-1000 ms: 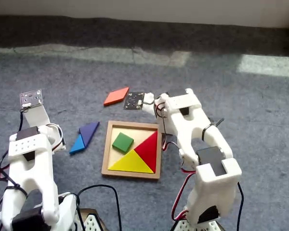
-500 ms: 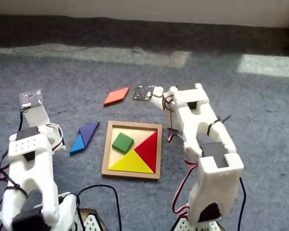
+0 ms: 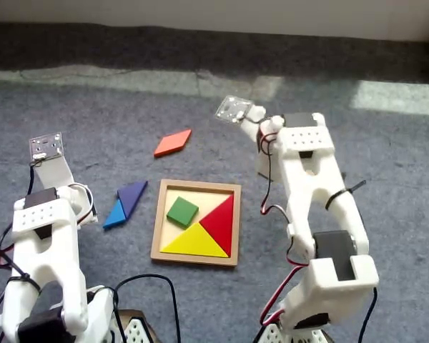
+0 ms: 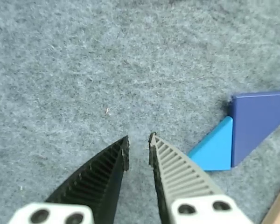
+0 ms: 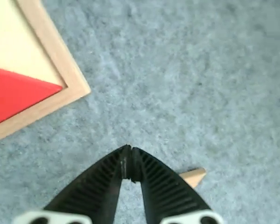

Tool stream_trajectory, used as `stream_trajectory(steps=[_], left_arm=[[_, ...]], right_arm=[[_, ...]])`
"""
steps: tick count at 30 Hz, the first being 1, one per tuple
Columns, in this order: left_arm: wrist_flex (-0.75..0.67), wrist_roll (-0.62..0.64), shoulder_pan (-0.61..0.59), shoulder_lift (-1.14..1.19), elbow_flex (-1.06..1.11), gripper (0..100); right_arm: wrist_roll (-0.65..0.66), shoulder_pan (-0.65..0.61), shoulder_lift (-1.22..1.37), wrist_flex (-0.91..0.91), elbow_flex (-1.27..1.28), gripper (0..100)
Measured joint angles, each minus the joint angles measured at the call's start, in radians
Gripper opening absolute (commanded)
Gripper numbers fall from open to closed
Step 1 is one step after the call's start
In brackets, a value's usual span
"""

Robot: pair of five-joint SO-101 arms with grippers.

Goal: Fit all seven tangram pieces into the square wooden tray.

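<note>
Select the next loose piece before closing. The left gripper (image 4: 137, 143) hangs over the carpet (image 4: 84, 56) with its jaws slightly parted and nothing between them. It is near the light blue triangle (image 4: 214, 150), which touches the dark blue triangle (image 4: 257, 116). Approach the light blue piece across its free edges so that the neighbour is not dragged along; pieces this thin probably slip unless gripped squarely. The right gripper (image 5: 131, 162) has its jaws closed together on nothing, beside a tray corner. The square wooden tray (image 3: 158, 220) lies between the arms and holds a green square (image 3: 181, 211), a red triangle (image 3: 222, 220) and a yellow triangle (image 3: 194, 243), with bare floor around the square. An orange parallelogram (image 3: 172, 142) lies on the carpet beyond the tray.
</note>
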Motion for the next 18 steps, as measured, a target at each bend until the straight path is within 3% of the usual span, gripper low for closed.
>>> stream_trajectory(steps=[5,10,18], left_arm=[[0.000,-0.021,0.000,0.000,0.000,10],[0.000,-0.037,0.000,0.000,0.000,10],[0.000,-0.037,0.000,0.000,0.000,10]], right_arm=[[-0.180,0.095,-0.034,0.000,0.000,3.9],[-0.385,0.163,0.034,-0.005,-0.003,22.4],[-0.649,0.163,0.161,-0.014,-0.003,23.5]])
